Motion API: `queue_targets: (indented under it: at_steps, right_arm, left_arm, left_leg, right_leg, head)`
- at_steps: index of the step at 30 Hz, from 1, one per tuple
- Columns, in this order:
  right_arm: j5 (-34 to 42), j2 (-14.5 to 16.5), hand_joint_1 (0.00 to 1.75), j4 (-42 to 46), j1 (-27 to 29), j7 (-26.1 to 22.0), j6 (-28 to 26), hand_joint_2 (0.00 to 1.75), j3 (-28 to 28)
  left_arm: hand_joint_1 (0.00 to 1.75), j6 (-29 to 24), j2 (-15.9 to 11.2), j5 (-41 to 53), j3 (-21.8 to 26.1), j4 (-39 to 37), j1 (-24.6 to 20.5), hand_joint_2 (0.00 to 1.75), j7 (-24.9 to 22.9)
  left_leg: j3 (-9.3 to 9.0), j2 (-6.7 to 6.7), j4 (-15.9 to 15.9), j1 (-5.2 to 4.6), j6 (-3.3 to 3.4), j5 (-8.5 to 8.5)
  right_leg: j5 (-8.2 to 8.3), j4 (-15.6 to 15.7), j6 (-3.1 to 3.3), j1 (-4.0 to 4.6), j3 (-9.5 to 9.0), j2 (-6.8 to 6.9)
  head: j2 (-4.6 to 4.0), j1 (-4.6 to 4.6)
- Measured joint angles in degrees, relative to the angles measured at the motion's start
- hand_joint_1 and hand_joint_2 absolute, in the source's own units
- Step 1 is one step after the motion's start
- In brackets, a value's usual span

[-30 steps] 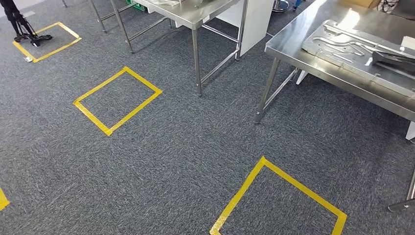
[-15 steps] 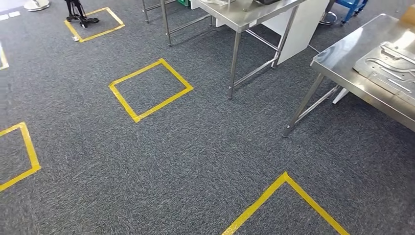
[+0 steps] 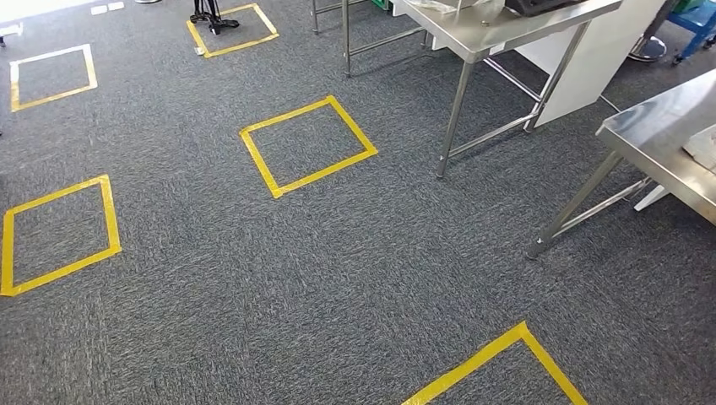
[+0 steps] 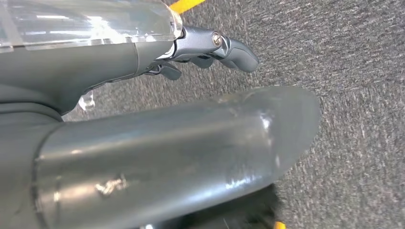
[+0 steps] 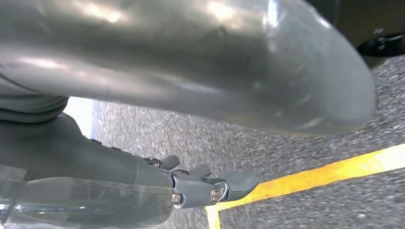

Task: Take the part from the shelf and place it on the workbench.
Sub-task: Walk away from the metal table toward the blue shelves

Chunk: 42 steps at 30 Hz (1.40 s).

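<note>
Floor: dark grey carpet (image 3: pixel 355 270) marked with several squares of yellow tape; one square (image 3: pixel 307 144) lies near the middle of the head view, another (image 3: pixel 57 234) at the left, and the corner of a third (image 3: pixel 498 359) at the lower edge.
Workbench: corner of a steel table (image 3: pixel 654 135) at the right edge of the head view, on slanted steel legs; a pale flat piece (image 3: pixel 702 147) lies on it, cut off by the edge, too little visible to tell what it is.
Second table: another steel table (image 3: pixel 498 25) at the top of the head view, with a dark object (image 3: pixel 540 5) on top and a white panel (image 3: pixel 604 51) behind its legs.
Far corner: black stand (image 3: pixel 207 12) inside a distant tape square.
Part: cannot be picked out in any view; neither hand holds it.
Left hand: left hand (image 4: pixel 200 52) hangs above the carpet, fingers (image 4: pixel 239 52) loosely extended and apart, holding nothing.
Right hand: right hand (image 5: pixel 191 186) hangs over carpet crossed by a yellow tape line (image 5: pixel 334 174), fingers (image 5: pixel 236 183) slightly spread, holding nothing.
</note>
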State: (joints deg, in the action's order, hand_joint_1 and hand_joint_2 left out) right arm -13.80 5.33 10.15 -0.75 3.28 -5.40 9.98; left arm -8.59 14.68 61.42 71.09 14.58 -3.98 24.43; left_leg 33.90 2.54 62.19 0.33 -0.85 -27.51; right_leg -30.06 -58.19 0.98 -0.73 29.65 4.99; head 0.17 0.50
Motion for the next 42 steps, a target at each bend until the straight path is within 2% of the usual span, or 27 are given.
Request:
queue_targets:
  at_steps: [2, 4, 5, 7, 9, 11, 12, 13, 15, 16, 17, 19, 20, 22, 24, 25, 26, 27, 28, 30, 32, 33, 35, 37, 39, 41, 42]
  right_arm:
    - [0.0, 0.0, 0.00, 0.0, -0.1, 0.0, 0.1, 0.00, 0.0]
    - [0.0, 0.0, 0.00, 0.0, -0.4, 0.0, 0.2, 0.00, 0.0]
    - [0.0, 0.0, 0.00, 0.0, -0.5, 0.0, 0.2, 0.00, 0.0]
    - [0.0, 0.0, 0.00, 0.0, -0.5, 0.0, 0.3, 0.00, 0.0]
    - [-0.1, 0.0, 0.00, 0.0, -0.3, 0.0, 0.2, 0.00, 0.0]
    - [-0.1, 0.0, 0.00, 0.0, -0.2, 0.0, 0.2, 0.00, 0.0]
    - [-0.1, 0.0, 0.00, 0.0, -0.2, 0.0, 0.2, 0.00, 0.0]
    - [-0.1, 0.0, 0.00, 0.0, -0.2, 0.0, 0.2, 0.00, 0.0]
    - [-0.1, 0.0, 0.00, 0.0, 0.0, 0.0, 0.2, 0.00, 0.0]
    - [-0.1, 0.0, 0.00, 0.0, 0.0, 0.1, 0.2, 0.00, 0.0]
    - [-0.1, 0.0, 0.00, 0.0, 0.0, 0.1, 0.2, 0.00, 0.0]
    - [-0.1, 0.0, 0.00, 0.0, -0.2, 0.1, 0.1, 0.00, 0.0]
    - [-0.1, 0.0, 0.00, 0.0, -0.3, 0.1, 0.1, 0.00, 0.0]
    - [-0.1, 0.0, 0.00, 0.0, -0.3, 0.1, 0.2, 0.00, 0.0]
    - [-0.1, 0.0, 0.00, 0.0, -0.1, 0.1, 0.2, 0.00, -0.1]
    - [-0.1, 0.0, 0.00, 0.0, 0.0, 0.1, 0.2, 0.00, -0.1]
    - [-0.1, 0.0, 0.00, 0.0, 0.1, 0.1, 0.2, 0.00, 0.0]
    - [-0.1, 0.0, 0.00, 0.0, 0.1, 0.1, 0.2, 0.00, 0.0]
    - [-0.1, 0.0, 0.00, 0.0, 0.0, 0.1, 0.2, 0.00, 0.0]
    - [-0.1, 0.0, 0.00, 0.0, 0.0, 0.1, 0.2, 0.00, -0.1]
    - [-0.1, 0.0, 0.00, 0.0, -0.1, 0.1, 0.2, 0.00, -0.1]
    - [-0.1, 0.0, 0.00, 0.0, -0.2, 0.1, 0.2, 0.00, -0.1]
    - [-0.1, 0.0, 0.00, 0.0, -0.5, 0.1, 0.2, 0.00, -0.1]
    - [-0.1, 0.0, 0.00, 0.0, -0.5, 0.1, 0.1, 0.00, -0.1]
    - [-0.1, 0.0, 0.00, 0.0, -0.3, 0.1, 0.1, 0.00, -0.1]
    - [-0.1, 0.0, 0.00, 0.0, -0.2, 0.1, 0.1, 0.00, -0.1]
    - [-0.1, 0.0, 0.00, 0.0, -0.2, 0.1, 0.1, 0.00, -0.1]
  left_arm:
    - [0.00, 0.0, 0.0, -0.1, 0.0, 0.0, -0.1, 0.00, 0.0]
    - [0.00, 0.0, 0.0, -0.1, 0.1, 0.0, -0.1, 0.00, 0.0]
    - [0.00, 0.0, 0.0, -0.1, 0.2, 0.0, 0.0, 0.00, 0.0]
    - [0.00, 0.0, 0.1, -0.1, 0.3, 0.0, 0.0, 0.00, 0.0]
    - [0.00, 0.0, 0.1, -0.1, 0.4, -0.1, -0.1, 0.00, 0.0]
    - [0.00, 0.0, 0.2, -0.1, 0.4, -0.1, -0.1, 0.00, 0.0]
    - [0.00, 0.1, 0.2, -0.1, 0.4, -0.1, -0.1, 0.00, 0.0]
    - [0.00, 0.1, 0.2, -0.1, 0.4, -0.1, -0.1, 0.00, -0.1]
    - [0.00, 0.1, 0.2, -0.1, 0.4, -0.2, -0.1, 0.00, -0.1]
    - [0.00, 0.1, 0.2, -0.1, 0.4, -0.2, -0.1, 0.00, -0.1]
    - [0.00, 0.1, 0.2, -0.1, 0.4, -0.2, -0.1, 0.00, -0.1]
    - [0.00, 0.1, 0.2, -0.1, 0.5, -0.3, -0.1, 0.00, -0.1]
    - [0.00, 0.1, 0.2, -0.1, 0.5, -0.3, 0.0, 0.00, -0.1]
    - [0.00, 0.0, 0.1, -0.1, 0.5, -0.3, 0.0, 0.00, -0.1]
    - [0.00, 0.0, 0.1, -0.1, 0.5, -0.3, -0.2, 0.00, -0.1]
    - [0.00, 0.0, 0.1, -0.1, 0.5, -0.3, -0.2, 0.00, -0.1]
    - [0.00, 0.0, 0.1, -0.1, 0.5, -0.3, -0.1, 0.00, -0.1]
    - [0.00, 0.0, 0.1, -0.1, 0.5, -0.4, -0.1, 0.00, -0.1]
    - [0.00, 0.0, 0.1, -0.1, 0.5, -0.4, 0.0, 0.00, -0.1]
    - [0.00, 0.0, 0.1, -0.1, 0.5, -0.4, 0.0, 0.00, -0.1]
    - [0.00, 0.0, 0.1, -0.1, 0.5, -0.4, -0.1, 0.00, 0.0]
    - [0.00, 0.0, 0.1, -0.1, 0.5, -0.4, -0.1, 0.00, 0.0]
    - [0.00, 0.0, 0.1, -0.1, 0.6, -0.4, 0.0, 0.00, 0.0]
    - [0.00, 0.0, 0.1, -0.1, 0.6, -0.4, 0.0, 0.00, 0.0]
    - [0.00, 0.0, 0.2, -0.1, 0.6, -0.4, -0.1, 0.00, 0.0]
    - [0.00, 0.0, 0.2, -0.1, 0.6, -0.4, -0.1, 0.00, 0.0]
    - [0.00, 0.1, 0.2, 0.0, 0.6, -0.4, -0.1, 0.00, -0.1]
  left_leg:
    - [-1.63, 1.51, -3.5, -0.46, 0.60, 0.67]
    - [-1.64, 0.44, -3.9, -0.55, 1.17, 0.79]
    - [-1.81, -0.17, -4.2, -0.42, 1.47, 1.02]
    - [-2.22, -1.39, -5.1, -0.07, 2.21, 1.66]
    - [-2.06, -2.58, -5.2, -0.06, 2.62, 1.98]
    - [-1.98, -4.06, -5.2, -0.16, 2.68, 2.01]
    - [-2.05, -4.89, -5.2, -0.19, 2.66, 2.00]
    - [-2.16, -5.76, -5.1, -0.19, 2.60, 1.96]
    - [-2.26, -7.33, -4.8, -0.30, 2.30, 1.78]
    - [-2.19, -8.00, -4.6, -0.38, 2.05, 1.68]
    - [-2.04, -8.51, -4.4, -0.41, 1.74, 1.62]
    - [-1.71, -9.50, -4.4, -0.35, 1.00, 1.66]
    - [-1.58, -9.44, -4.2, -0.29, 0.69, 1.54]
    - [-0.33, -7.28, -1.5, -0.34, 0.17, -0.28]
    - [2.94, -4.26, 5.5, -0.18, -0.28, -4.11]
    - [4.75, -3.57, 9.2, -0.02, -0.52, -5.71]
    - [5.91, -3.23, 11.6, 0.12, -0.71, -6.34]
    - [6.00, -3.01, 11.8, 0.24, -0.84, -5.81]
    - [4.92, -2.69, 9.7, 0.33, -0.89, -4.28]
    - [0.72, -0.65, 1.7, 0.27, -0.64, -0.58]
    - [-1.91, 1.15, -3.5, -0.03, -0.03, 1.01]
    - [-2.05, 1.28, -4.1, -0.23, 0.30, 0.93]
    - [-1.97, 0.06, -4.4, -0.21, 0.95, 1.23]
    - [-2.17, -1.15, -5.0, 0.07, 1.79, 1.71]
    - [-2.16, -2.35, -5.2, 0.15, 2.33, 2.08]
    - [-1.98, -3.73, -5.1, 0.01, 2.46, 2.27]
    - [-1.95, -4.50, -5.1, -0.04, 2.46, 2.34]
  right_leg:
    - [-0.27, 0.1, -0.57, 0.24, -0.36, 0.98]
    - [-0.37, 0.4, -1.21, 0.30, -0.71, 1.92]
    - [-0.67, 0.3, -1.56, 0.24, -0.92, 1.65]
    - [-2.96, -2.8, -2.11, 0.04, 0.16, -0.95]
    - [-6.77, -10.3, -2.31, -0.10, 3.72, -3.92]
    - [-8.10, -15.7, -2.39, -0.13, 6.89, -4.69]
    - [-6.95, -15.5, -2.36, -0.13, 7.15, -4.81]
    - [-4.73, -12.9, -2.27, -0.15, 6.28, -5.12]
    - [-0.17, -5.0, -1.92, -0.24, 3.18, -7.19]
    - [1.08, -2.1, -1.71, -0.26, 2.04, -8.14]
    - [1.49, -0.6, -1.50, -0.22, 1.50, -8.79]
    - [1.48, -0.2, -0.93, -0.14, 1.36, -8.17]
    - [1.61, 0.0, -0.55, -0.19, 1.22, -7.53]
    - [1.82, 0.5, 0.30, -0.36, 0.94, -6.05]
    - [1.75, 0.6, 0.80, -0.19, 0.84, -4.49]
    - [1.66, 0.6, 0.87, -0.09, 0.83, -3.67]
    - [1.57, 0.6, 0.87, -0.03, 0.78, -2.86]
    - [1.45, 0.6, 0.83, -0.01, 0.70, -2.08]
    - [1.31, 0.5, 0.72, -0.01, 0.56, -1.36]
    - [0.92, 0.5, 0.32, 0.07, 0.08, -0.07]
    - [0.56, 0.5, -0.27, 0.29, -0.35, 0.91]
    - [0.47, 0.5, -0.60, 0.39, -0.51, 1.36]
    - [0.29, 0.6, -1.26, 0.30, -0.82, 2.07]
    - [-1.40, -1.3, -1.79, 0.05, -0.27, 0.04]
    - [-5.17, -7.9, -2.02, -0.14, 2.72, -3.41]
    - [-7.68, -14.8, -2.10, -0.16, 6.41, -4.66]
    - [-7.34, -15.9, -2.08, -0.15, 7.23, -4.80]
  head:
    - [-0.01, -0.03]
    - [-0.01, -0.03]
    - [-0.01, -0.10]
    - [0.00, -0.35]
    - [0.00, -0.59]
    - [0.00, -0.61]
    - [-0.01, -0.61]
    - [-0.01, -0.62]
    - [-0.02, -0.65]
    - [-0.02, -0.64]
    - [-0.02, -0.64]
    - [-0.01, -0.62]
    - [-0.01, -0.64]
    - [-0.01, -0.38]
    - [0.00, -0.11]
    - [0.00, -0.08]
    - [0.00, -0.09]
    - [0.00, -0.09]
    - [-0.01, -0.08]
    - [-0.01, -0.07]
    - [0.00, -0.17]
    - [0.00, -0.21]
    - [0.00, -0.20]
    - [0.00, -0.39]
    - [0.00, -0.69]
    - [0.00, -0.76]
    - [0.00, -0.76]
